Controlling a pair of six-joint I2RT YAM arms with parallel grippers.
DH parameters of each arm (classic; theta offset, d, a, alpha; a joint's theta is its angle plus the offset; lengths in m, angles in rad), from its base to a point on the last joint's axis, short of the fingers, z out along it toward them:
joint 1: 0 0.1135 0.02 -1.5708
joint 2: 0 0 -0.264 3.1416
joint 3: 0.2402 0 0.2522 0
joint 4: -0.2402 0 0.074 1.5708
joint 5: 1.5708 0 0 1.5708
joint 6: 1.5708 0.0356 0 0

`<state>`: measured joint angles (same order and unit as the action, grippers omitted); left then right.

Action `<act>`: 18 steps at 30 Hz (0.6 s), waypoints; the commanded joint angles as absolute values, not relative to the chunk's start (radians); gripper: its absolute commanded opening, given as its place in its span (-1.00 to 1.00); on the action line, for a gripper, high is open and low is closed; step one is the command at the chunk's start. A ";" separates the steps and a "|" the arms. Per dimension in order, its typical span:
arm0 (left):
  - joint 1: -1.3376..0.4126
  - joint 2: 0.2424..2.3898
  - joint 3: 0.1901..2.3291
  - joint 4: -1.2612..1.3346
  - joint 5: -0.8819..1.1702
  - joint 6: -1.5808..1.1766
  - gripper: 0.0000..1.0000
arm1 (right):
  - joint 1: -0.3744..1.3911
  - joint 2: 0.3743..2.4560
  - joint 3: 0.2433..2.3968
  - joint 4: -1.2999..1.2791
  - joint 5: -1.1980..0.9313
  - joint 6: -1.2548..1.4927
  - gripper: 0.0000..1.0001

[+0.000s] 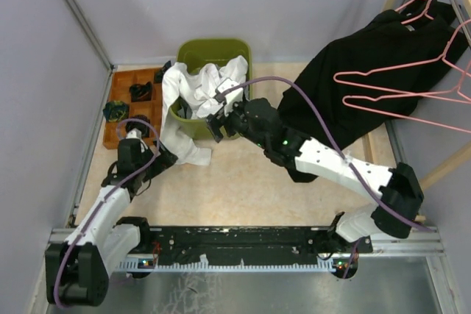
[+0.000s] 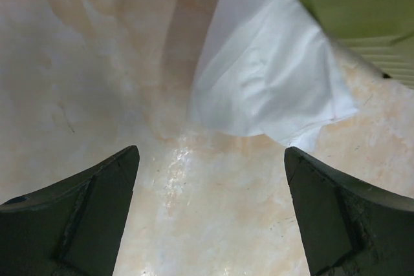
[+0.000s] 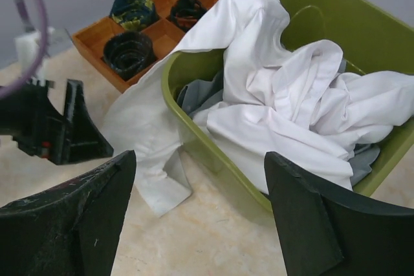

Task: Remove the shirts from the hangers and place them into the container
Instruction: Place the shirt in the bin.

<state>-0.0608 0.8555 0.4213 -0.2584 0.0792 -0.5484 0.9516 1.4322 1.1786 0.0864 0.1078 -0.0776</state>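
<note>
Where the wooden tray (image 1: 112, 108) sits left of the container (image 1: 213, 46), we find our left gripper (image 1: 132, 134) at that tray's near side. Its jaws are spread wide and empty over the table. We see the white shirt (image 1: 200, 84) heaped in the container atop a grey shirt (image 3: 202, 92), with one sleeve spilling over the container's left rim onto the table. Our right gripper (image 1: 218, 124) hovers at the container's near wall, fingers wide, holding nothing. Right of the container, a black shirt (image 1: 368, 71) lies draped, with pink hangers (image 1: 401, 92) across it.
</note>
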 commanded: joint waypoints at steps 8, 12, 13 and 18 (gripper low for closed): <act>-0.057 1.059 0.236 0.311 0.100 -0.643 0.69 | 0.953 1.239 1.078 0.037 0.156 -0.032 0.65; -0.057 1.115 0.233 0.382 0.113 -0.597 0.42 | 0.953 1.213 1.064 0.027 0.175 -0.026 0.69; -0.057 1.126 0.235 0.391 0.121 -0.595 0.31 | 0.953 1.211 1.059 0.029 0.175 -0.019 0.70; -0.059 1.111 0.276 0.385 0.255 -0.527 -0.88 | 0.953 1.216 1.046 0.014 0.172 0.018 0.71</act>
